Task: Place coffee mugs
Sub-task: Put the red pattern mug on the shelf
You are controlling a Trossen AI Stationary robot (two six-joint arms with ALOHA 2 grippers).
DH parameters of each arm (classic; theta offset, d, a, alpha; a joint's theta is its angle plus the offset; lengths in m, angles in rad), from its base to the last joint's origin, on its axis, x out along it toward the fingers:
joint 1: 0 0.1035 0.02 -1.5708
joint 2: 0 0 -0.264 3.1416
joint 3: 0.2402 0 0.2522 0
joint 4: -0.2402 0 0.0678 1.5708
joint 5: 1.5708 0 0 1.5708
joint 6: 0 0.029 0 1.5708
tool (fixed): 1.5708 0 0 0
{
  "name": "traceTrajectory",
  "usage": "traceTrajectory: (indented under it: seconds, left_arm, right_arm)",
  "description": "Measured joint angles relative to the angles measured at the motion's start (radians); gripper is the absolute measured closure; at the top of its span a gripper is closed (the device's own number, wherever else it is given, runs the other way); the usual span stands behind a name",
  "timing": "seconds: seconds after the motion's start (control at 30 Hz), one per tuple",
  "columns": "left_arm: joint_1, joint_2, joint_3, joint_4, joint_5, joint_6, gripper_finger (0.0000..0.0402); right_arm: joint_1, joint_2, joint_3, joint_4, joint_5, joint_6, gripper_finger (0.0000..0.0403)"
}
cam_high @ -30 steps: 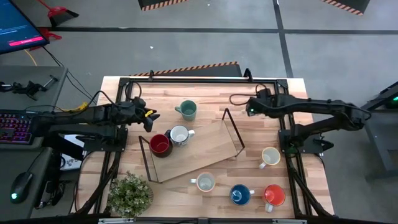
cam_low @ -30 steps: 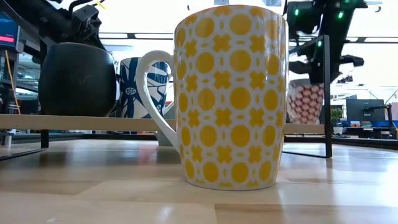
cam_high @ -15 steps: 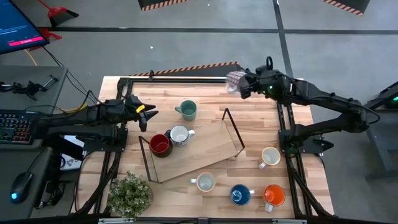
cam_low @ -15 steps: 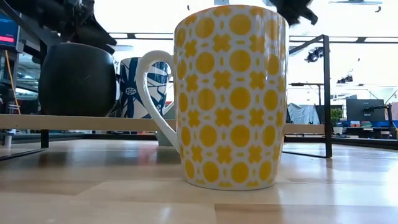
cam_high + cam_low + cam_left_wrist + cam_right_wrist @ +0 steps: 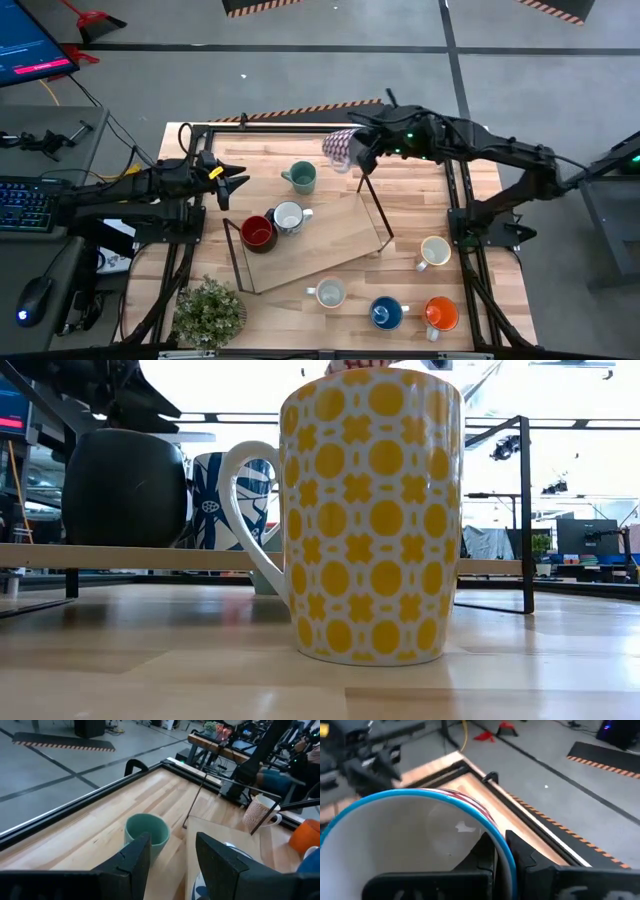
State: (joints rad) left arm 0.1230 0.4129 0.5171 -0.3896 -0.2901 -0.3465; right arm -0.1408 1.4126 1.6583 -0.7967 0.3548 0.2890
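1. The wooden table [image 5: 420,200] carries a wire-framed board [image 5: 320,240] with the dark red mug [image 5: 257,233] and a white mug [image 5: 288,216] on it.
2. The right gripper [image 5: 362,152] is clenched on the rim of a pink-dotted mug [image 5: 340,147], held in the air beside the teal mug [image 5: 301,177].
3. The left gripper [image 5: 238,180], fingers parted and empty, hangs near the teal mug.
4. Only the right wrist view shows the held mug's blue rim [image 5: 420,795].

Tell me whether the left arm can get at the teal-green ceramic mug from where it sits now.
Probably yes: the left end effector is open, faces the teal-green ceramic mug, and only bare wooden table lies between them.
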Motion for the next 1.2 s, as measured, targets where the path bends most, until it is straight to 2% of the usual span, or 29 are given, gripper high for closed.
traceTrajectory:
  seconds: [0.23, 0.43, 0.7, 1.2]
  left_arm:
    - [0.000, 0.000, 0.000, 0.000, 0.019, 0.001, 0.0254]
    - [0.000, 0.000, 0.000, 0.000, 0.024, 0.009, 0.0254]
    - [0.000, 0.001, 0.000, 0.000, 0.082, 0.010, 0.0254]
    - [0.000, 0.001, 0.001, -0.001, 0.082, 0.010, 0.0254]
  right_arm:
    - [0.061, 0.264, 0.407, -0.387, 0.021, -0.010, 0.0403]
    - [0.078, 0.443, 0.603, -0.579, -0.022, -0.028, 0.0403]
    - [0.081, 0.566, 0.632, -0.618, -0.119, -0.110, 0.0403]
    - [0.069, 0.706, 0.632, -0.623, -0.209, -0.377, 0.0403]
